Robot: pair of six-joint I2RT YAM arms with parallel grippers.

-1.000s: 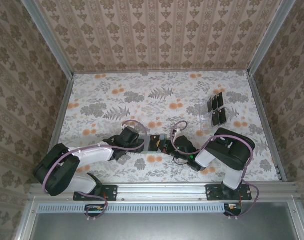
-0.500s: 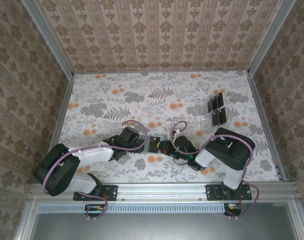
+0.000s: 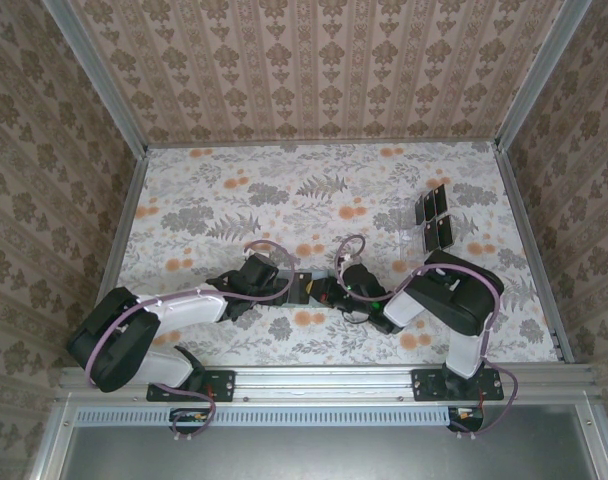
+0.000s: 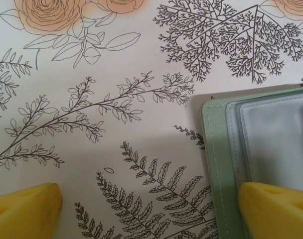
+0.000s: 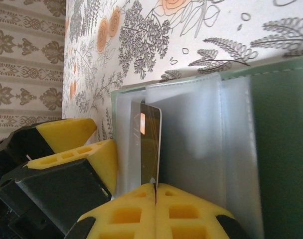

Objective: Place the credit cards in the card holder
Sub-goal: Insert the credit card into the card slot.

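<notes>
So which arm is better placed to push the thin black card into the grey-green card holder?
Right. The right gripper is shut on the black card, edge-on at the card holder's clear pockets. The left gripper is open, one finger at its edge.

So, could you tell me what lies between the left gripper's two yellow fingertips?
In the left wrist view, bare floral-printed table cover, then the stitched edge of the flat grey-green card holder.
</notes>
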